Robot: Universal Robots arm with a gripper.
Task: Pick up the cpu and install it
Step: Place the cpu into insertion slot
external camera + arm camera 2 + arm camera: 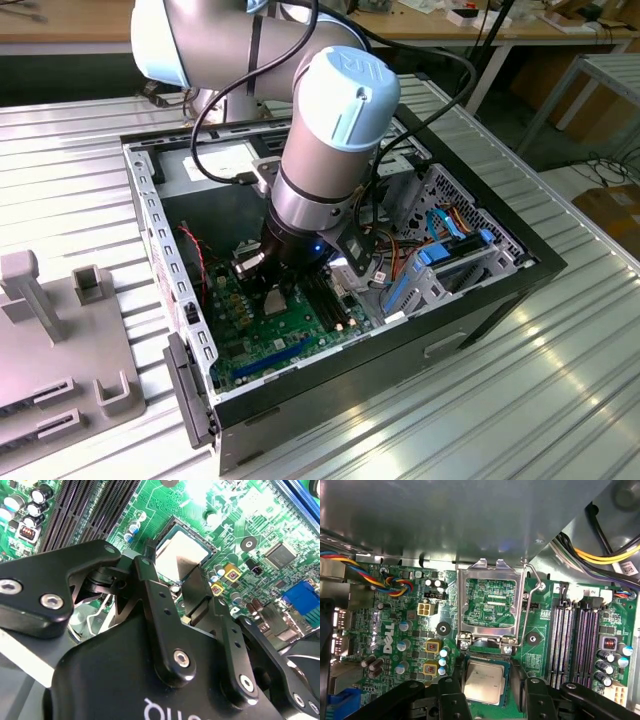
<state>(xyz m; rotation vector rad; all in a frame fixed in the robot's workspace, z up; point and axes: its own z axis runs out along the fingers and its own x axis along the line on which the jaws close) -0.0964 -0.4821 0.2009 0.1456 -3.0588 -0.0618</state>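
Note:
The cpu [484,680] is a flat silver-grey square with a thin greenish rim. It sits between the black fingers [451,697] of my gripper [489,686], which is shut on its two opposite edges. It is held low over the socket, just beside the hinge of the shiny metal socket frame [492,569], which stands flipped open with its lever [532,597] raised. I cannot tell whether the chip touches the socket. In the second wrist view the cpu [182,555] lies just beyond my gripper [172,575]. In the exterior view my gripper [272,290] reaches down into the computer case onto the green motherboard [285,340].
Black memory slots [575,640] run beside the socket, and capacitors [431,669] and coloured cables [395,582] lie on the other side. The case walls [150,220] and the blue drive bay [440,262] hem in the arm. A grey fixture [60,340] stands on the table at the exterior view's left.

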